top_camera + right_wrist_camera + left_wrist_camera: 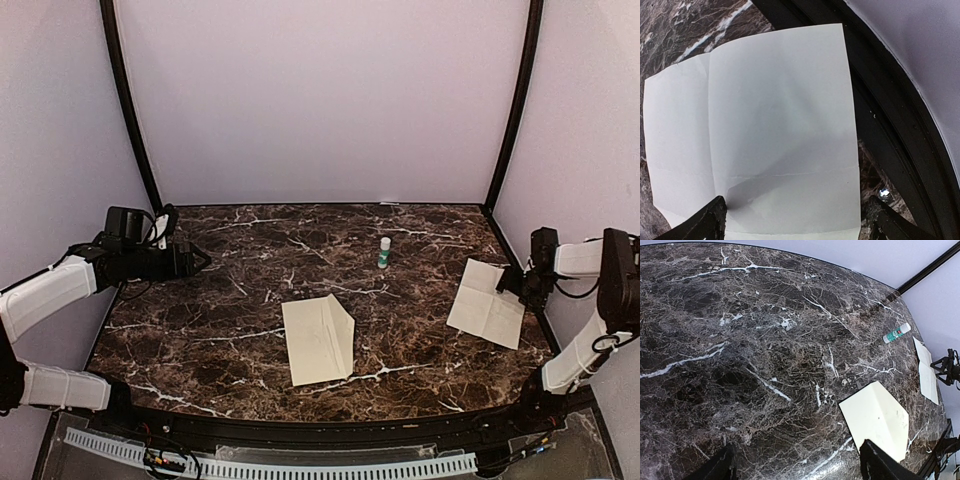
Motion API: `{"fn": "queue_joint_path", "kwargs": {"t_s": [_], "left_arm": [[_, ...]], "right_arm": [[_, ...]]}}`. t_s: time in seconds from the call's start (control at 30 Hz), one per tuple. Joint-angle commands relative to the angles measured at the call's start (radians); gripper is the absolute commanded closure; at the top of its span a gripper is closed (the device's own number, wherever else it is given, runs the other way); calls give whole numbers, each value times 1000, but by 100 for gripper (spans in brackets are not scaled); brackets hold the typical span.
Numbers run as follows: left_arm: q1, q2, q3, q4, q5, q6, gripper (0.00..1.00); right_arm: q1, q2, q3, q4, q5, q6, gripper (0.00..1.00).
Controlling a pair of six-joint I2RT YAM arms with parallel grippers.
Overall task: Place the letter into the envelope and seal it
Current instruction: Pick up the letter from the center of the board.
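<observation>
Two released: left pincer (797, 465), right pincer (797, 220); glue stick (384, 252) label too small to read

The counter (200, 330) was glossy, dark, white-veined marble; the letter (780, 125) and envelope (318, 340) were matt cream paper.

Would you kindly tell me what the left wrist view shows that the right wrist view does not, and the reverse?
Only the left wrist view shows the envelope, the glue stick and the open left gripper above the marble table. Only the right wrist view shows the letter's crossing creases clearly, beneath the open right gripper. Both show the letter and the table.
</observation>
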Motion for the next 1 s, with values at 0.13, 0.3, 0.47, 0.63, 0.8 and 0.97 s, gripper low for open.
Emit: {"fn": "queue_joint_path", "kwargs": {"t_s": [0.13, 0.3, 0.47, 0.63, 0.8, 0.97], "left_arm": [[7, 0, 0, -2, -2, 18, 17], [8, 4, 2, -1, 2, 18, 17], [10, 6, 2, 1, 8, 16, 17], [11, 8, 1, 4, 18, 15, 17], [11, 9, -1, 8, 24, 16, 17], [11, 14, 0, 11, 33, 15, 17]], "right_arm": [[-6, -7, -10, 36, -85, -23, 8], [-5, 2, -25, 65, -186, -61, 12], [14, 5, -36, 86, -291, -90, 15], [111, 37, -8, 77, -307, -111, 17], [206, 48, 20, 71, -344, -111, 18], [334, 70, 54, 77, -376, -90, 18]]}}
